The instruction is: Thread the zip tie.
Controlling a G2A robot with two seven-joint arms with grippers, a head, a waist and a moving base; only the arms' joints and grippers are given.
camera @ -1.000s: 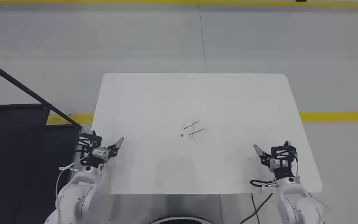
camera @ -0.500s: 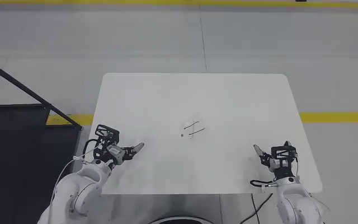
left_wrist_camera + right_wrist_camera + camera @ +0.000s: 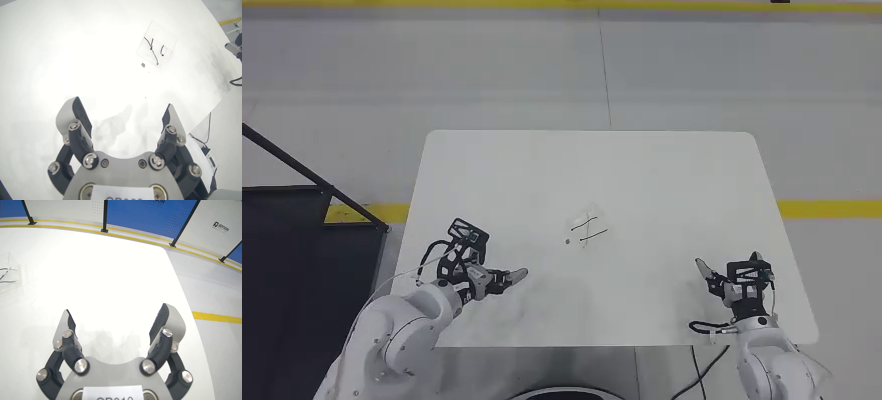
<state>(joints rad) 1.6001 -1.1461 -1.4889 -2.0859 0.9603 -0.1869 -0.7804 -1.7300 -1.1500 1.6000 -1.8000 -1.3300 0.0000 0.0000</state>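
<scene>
Lying mid-table, zip tie [image 3: 588, 232], well apart from left pincer [image 3: 122, 101], spread wide

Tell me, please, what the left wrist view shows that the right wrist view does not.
Left wrist view: the open left gripper and a small brown speck beside the clear holder. Right wrist view: the open right gripper, blue and white panels, and a yellow floor line. Both: the white table and the clear holder with black zip ties.

zip tie [image 3: 592, 236]: too small, maybe two strands | clear holder [image 3: 11, 274]: edge-cropped
</scene>
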